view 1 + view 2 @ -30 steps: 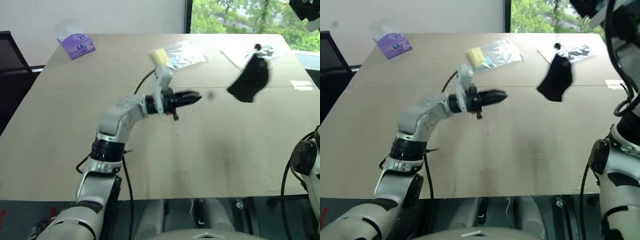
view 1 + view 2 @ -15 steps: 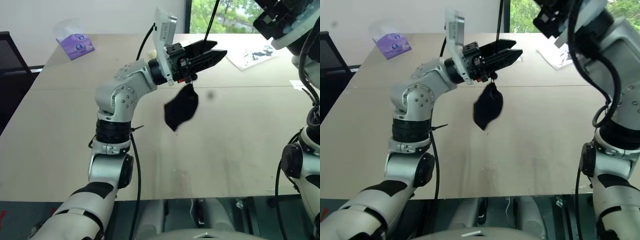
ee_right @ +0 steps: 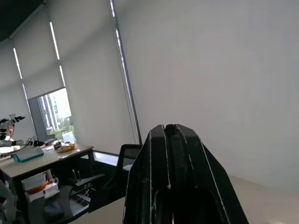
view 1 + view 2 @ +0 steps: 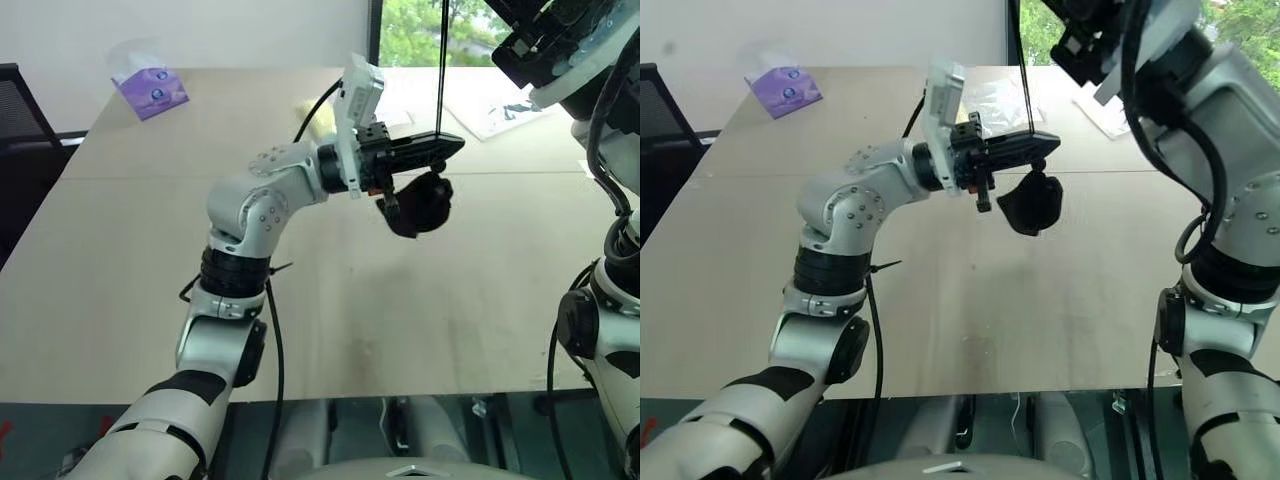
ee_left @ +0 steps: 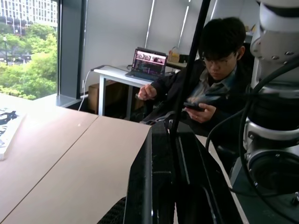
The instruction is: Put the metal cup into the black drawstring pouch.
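**Drawing the bag shut**

I have the black drawstring pouch (image 4: 418, 203) hanging in the air over the table (image 4: 130, 260). It swings just under my left gripper (image 4: 440, 146). That gripper's two fingers are pressed together on the thin cord (image 4: 441, 60), right above the bag. The cord runs straight up to my right gripper (image 3: 169, 135), which is lifted high and is pressed tight on the cord too.

I can't find the metal cup anywhere I look, so I can't say where it is.

I think this step is about getting a good hold near the bag's mouth. To do it well, I should move slowly so the bag stops swinging. I should keep the cord pulled straight, so the mouth can pull tight and close. The bag looks soft and floppy, so it may fold up on itself. I would lower it to rest on the table after drawing it shut. A person (image 5: 219, 60) sits off to the side of the table, so I will keep my arms over the table
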